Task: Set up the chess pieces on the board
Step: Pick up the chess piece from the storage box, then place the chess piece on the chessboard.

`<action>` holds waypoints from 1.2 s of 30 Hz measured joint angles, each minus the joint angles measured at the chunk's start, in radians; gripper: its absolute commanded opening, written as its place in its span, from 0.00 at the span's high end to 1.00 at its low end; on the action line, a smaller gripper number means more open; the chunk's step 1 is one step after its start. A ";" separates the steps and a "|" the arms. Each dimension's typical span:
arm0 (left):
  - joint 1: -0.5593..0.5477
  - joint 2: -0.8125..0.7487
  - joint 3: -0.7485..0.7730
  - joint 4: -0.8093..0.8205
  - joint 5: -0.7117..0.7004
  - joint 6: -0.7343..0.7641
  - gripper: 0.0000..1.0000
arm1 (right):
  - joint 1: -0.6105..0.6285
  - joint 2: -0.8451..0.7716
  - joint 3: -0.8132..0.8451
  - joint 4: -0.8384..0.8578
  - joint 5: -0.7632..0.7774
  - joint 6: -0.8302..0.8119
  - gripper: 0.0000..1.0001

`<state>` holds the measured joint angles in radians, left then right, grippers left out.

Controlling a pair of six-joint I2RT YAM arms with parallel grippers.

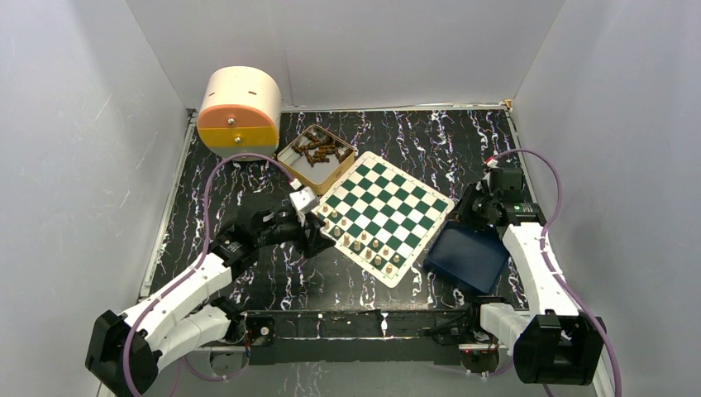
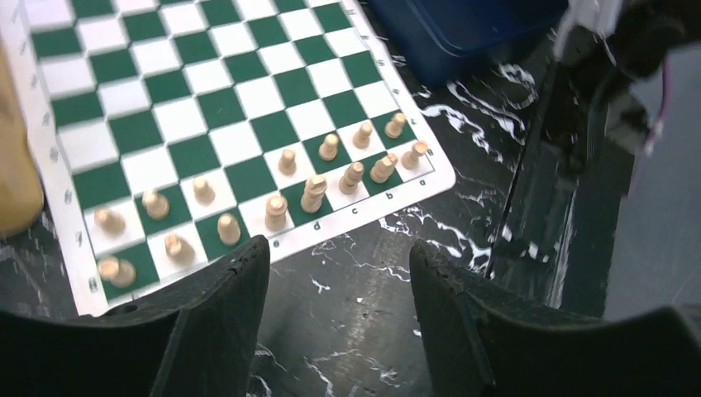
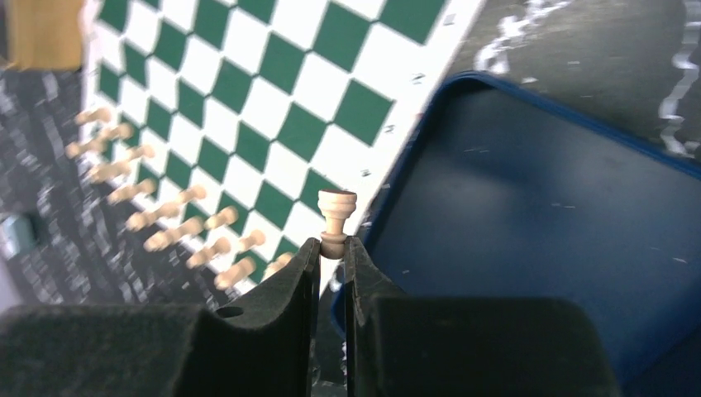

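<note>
Right tool (image 3: 331,248) is pinched tight on one chess piece (image 3: 336,211). Wide end sticks out past the tips, probably base-first for an upright set-down. It hangs over the blue tray (image 3: 529,207) rim, board (image 3: 248,99) just ahead. Left tool (image 2: 339,256) has jaws apart and empty over the counter (image 2: 355,331), with the placed rows (image 2: 314,194) just beyond its tips.
</note>
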<state>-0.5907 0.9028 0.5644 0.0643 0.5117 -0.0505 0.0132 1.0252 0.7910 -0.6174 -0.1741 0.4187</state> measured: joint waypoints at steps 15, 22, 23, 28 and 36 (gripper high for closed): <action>0.000 0.068 0.006 0.196 0.351 0.552 0.37 | 0.408 0.053 0.130 -0.006 -0.319 0.036 0.87; -0.008 0.113 0.037 0.163 0.412 0.699 0.35 | 0.649 0.214 0.239 0.028 -0.323 0.102 0.87; -0.009 0.115 0.041 0.160 0.419 0.711 0.35 | 0.676 0.239 0.261 0.034 -0.323 0.108 0.87; -0.014 0.124 0.056 0.126 0.457 0.756 0.38 | 0.769 0.327 0.352 0.048 -0.319 0.123 0.87; -0.015 0.124 0.090 0.001 0.472 0.846 0.45 | 0.804 0.360 0.388 0.067 -0.317 0.145 0.87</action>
<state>-0.6060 1.0271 0.6540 0.0650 0.9840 0.7959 0.8173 1.3849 1.1786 -0.5507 -0.4915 0.5632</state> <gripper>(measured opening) 0.563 0.215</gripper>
